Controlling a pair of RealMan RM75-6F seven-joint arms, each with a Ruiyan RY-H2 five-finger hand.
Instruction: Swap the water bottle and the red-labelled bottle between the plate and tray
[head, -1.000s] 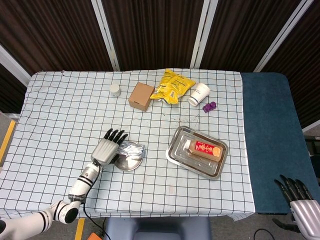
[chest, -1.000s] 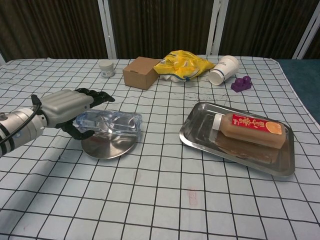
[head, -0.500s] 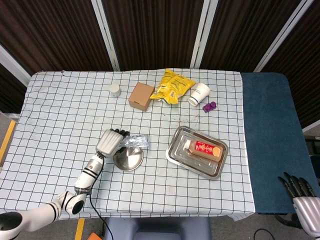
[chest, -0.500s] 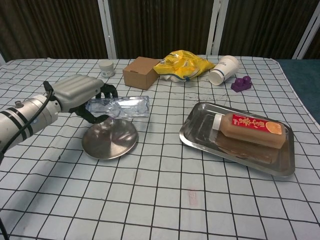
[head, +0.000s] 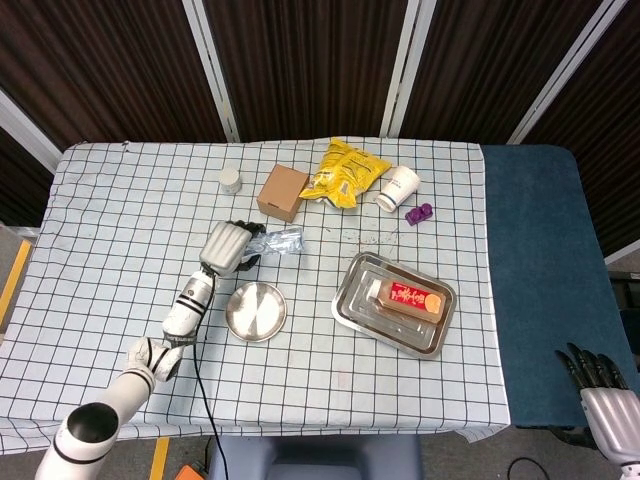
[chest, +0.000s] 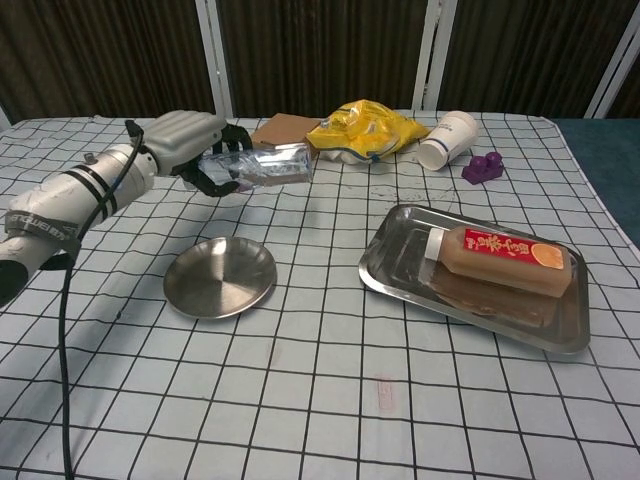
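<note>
My left hand (head: 225, 246) (chest: 190, 145) grips the clear water bottle (head: 276, 242) (chest: 268, 166), holding it in the air behind the round metal plate (head: 255, 311) (chest: 220, 277), which now lies bare. The red-labelled bottle (head: 408, 298) (chest: 503, 257) lies on its side in the metal tray (head: 352, 304) (chest: 396, 262) to the right. My right hand (head: 605, 393) hangs low over the table's front right corner, its dark fingers spread and holding nothing.
At the back of the table are a cardboard box (head: 283, 192) (chest: 283, 137), a yellow snack bag (head: 345, 172) (chest: 372, 129), a tipped paper cup (head: 398, 187) (chest: 446, 139), a purple toy (head: 419, 212) (chest: 482, 166) and a small white jar (head: 231, 180) (chest: 212, 135).
My left hand has lifted the water bottle off the plate and carried it up and toward the back of the table. The right hand has barely moved.
</note>
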